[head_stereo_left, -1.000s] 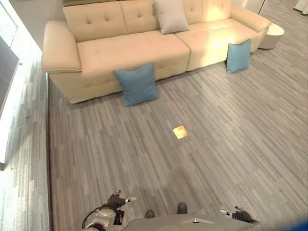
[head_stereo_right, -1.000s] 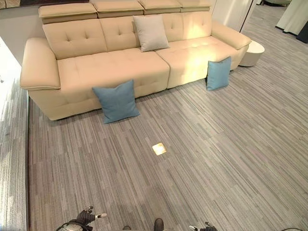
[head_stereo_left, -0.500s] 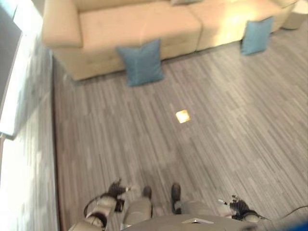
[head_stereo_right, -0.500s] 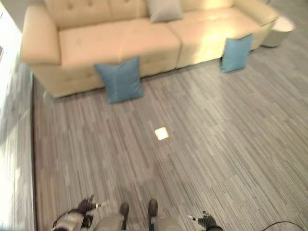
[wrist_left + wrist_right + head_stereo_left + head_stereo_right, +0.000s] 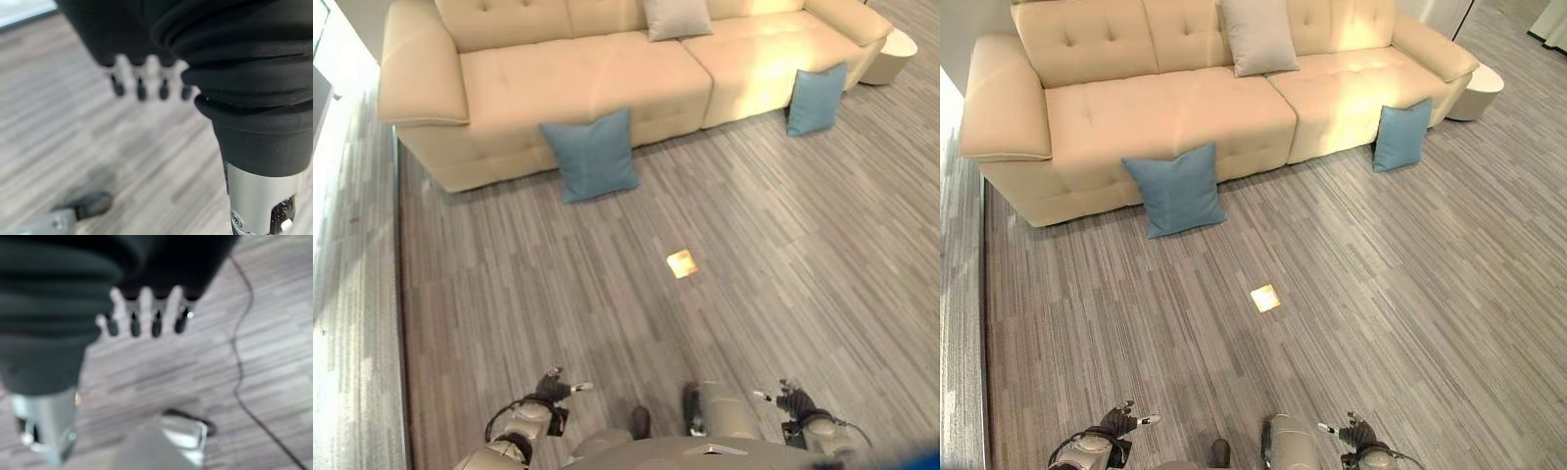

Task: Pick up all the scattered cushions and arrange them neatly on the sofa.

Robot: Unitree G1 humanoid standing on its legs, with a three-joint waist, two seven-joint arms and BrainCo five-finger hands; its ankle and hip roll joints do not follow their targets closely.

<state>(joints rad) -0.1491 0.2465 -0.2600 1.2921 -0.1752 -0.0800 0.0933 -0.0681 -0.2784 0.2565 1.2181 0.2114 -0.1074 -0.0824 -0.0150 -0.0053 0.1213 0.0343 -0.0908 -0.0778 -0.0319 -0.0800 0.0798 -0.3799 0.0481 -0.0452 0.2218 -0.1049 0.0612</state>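
Observation:
A cream sofa (image 5: pixel 1185 108) stands across the far side of the room. On its seat a grey-beige cushion (image 5: pixel 1257 37) leans against the backrest. A blue cushion (image 5: pixel 1175 189) rests on the floor, propped against the sofa's front at the left. A second blue cushion (image 5: pixel 1401 135) leans on the sofa's front at the right. My left hand (image 5: pixel 1120 420) hangs low by my side, far from the cushions, fingers straight and holding nothing. My right hand (image 5: pixel 1356 432) hangs the same way on the other side, open and holding nothing. The left fingers (image 5: pixel 139 85) and right fingers (image 5: pixel 146 316) point at bare floor.
Grey striped wood floor (image 5: pixel 1381 294) stretches between me and the sofa. A small bright patch (image 5: pixel 1265 298) lies on the floor midway. A round white side table (image 5: pixel 1477 91) stands by the sofa's right end. A pale wall edge (image 5: pixel 323 59) runs along the left.
The whole picture has shifted between the frames, so the camera has moved; the sofa now sits a little nearer than a second ago. Both hands still hang open at my sides.

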